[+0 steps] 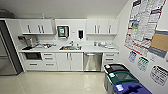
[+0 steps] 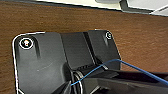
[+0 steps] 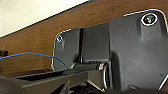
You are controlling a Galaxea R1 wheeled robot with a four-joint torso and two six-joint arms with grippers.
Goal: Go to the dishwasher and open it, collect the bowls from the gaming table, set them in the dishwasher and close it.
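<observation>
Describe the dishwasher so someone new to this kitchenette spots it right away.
Look at the white counter running along the back wall, with the sink set in its middle. Below the counter, just right of the double cabinet doors under the sink, sits the dishwasher, shut. It is the sole shiny steel front in a row of white doors and drawers, with a long bar handle across its top.

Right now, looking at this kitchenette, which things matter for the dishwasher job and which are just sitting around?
Part of the job:
- dishwasher, under the counter, door shut

Just there:
- sink in the countertop
- microwave low in the cabinets
- wall posters
- three bins by the wall
- white drawers beside the dishwasher
</observation>
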